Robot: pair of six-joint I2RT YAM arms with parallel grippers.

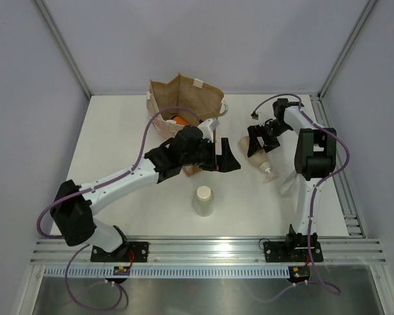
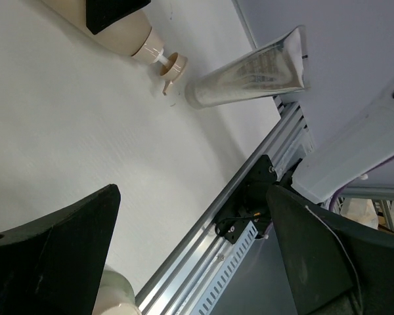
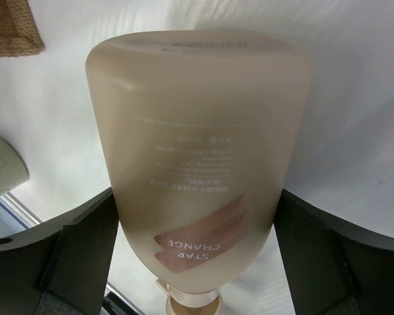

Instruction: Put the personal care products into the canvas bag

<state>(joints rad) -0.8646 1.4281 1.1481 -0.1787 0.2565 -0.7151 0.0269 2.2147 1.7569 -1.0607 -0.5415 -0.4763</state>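
Note:
The canvas bag (image 1: 184,98) stands open at the back of the table, and an orange bottle (image 1: 178,119) shows inside it. My left gripper (image 1: 226,159) hovers in front of the bag, open and empty (image 2: 190,256). My right gripper (image 1: 256,139) is shut on the lying peach bottle (image 1: 253,147), its fingers (image 3: 85,249) pressed against both sides of the body (image 3: 197,164). The green bottle stands at the table's middle front. The thin clear tube (image 2: 249,69) stands beside the peach bottle's nozzle (image 2: 167,65).
An aluminium rail (image 1: 203,249) runs along the table's near edge and another (image 1: 345,190) along the right edge. Grey walls close off the back and sides. A corner of the bag (image 3: 13,26) shows in the right wrist view.

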